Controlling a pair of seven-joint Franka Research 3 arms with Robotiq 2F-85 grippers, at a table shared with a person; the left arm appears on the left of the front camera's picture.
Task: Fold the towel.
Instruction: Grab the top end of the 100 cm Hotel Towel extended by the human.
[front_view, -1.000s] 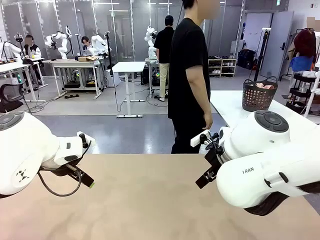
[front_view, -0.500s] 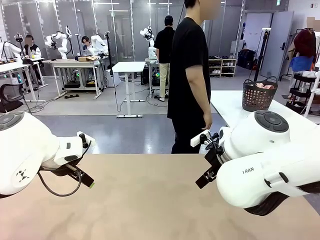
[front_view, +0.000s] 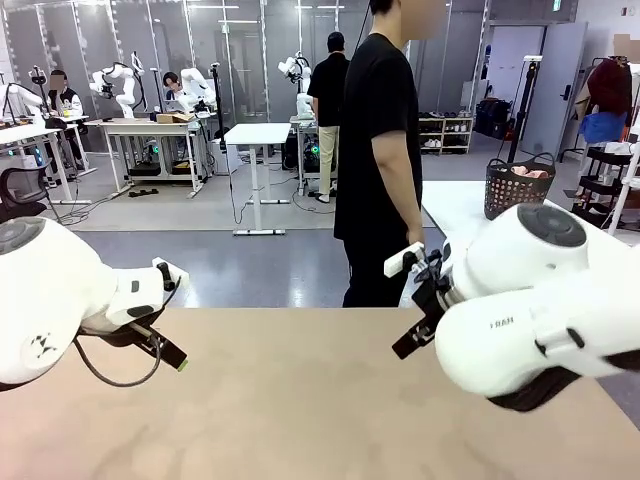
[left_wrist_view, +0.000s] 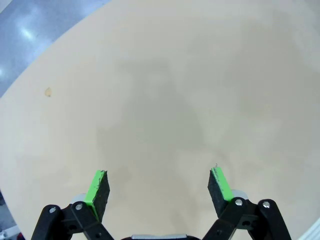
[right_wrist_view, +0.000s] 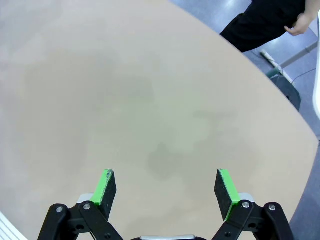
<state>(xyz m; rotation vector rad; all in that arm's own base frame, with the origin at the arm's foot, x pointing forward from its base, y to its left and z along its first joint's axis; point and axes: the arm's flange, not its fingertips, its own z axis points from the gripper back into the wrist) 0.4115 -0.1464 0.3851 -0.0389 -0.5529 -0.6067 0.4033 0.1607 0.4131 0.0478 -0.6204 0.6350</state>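
Towel (front_view: 522, 171) shows as a salmon-pink heap peeping over the rim of a dark grey perforated basket (front_view: 515, 198). The basket stands on a white table (front_view: 455, 205) beyond the far right corner of the tan work table (front_view: 300, 410). At this size the cloth's texture and the way it is bunched cannot be made out. It sits off the tan table and well apart from both pincers, farther back than the right arm and out to that side. The left pincer is the more distant of the two.

The left gripper (front_view: 176, 360) hangs low over the left part of the tan table, slanting down and inward. Its wrist view looks onto the tabletop, with the jaws spread wide and the tan surface visible between the green pads (left_wrist_view: 97, 187). A small brownish spot (left_wrist_view: 48, 91) marks the table off to one side.

The right gripper (front_view: 401, 348) hangs over the right part of the table, slanting down toward the middle. Its jaws are also spread wide, with tan tabletop showing between its fingertips (right_wrist_view: 106, 186).

A person (front_view: 375, 150) in black stands side-on at the far edge of the tan table, between the arms and the basket's table. One hand (front_view: 415, 237) hangs at the hip.
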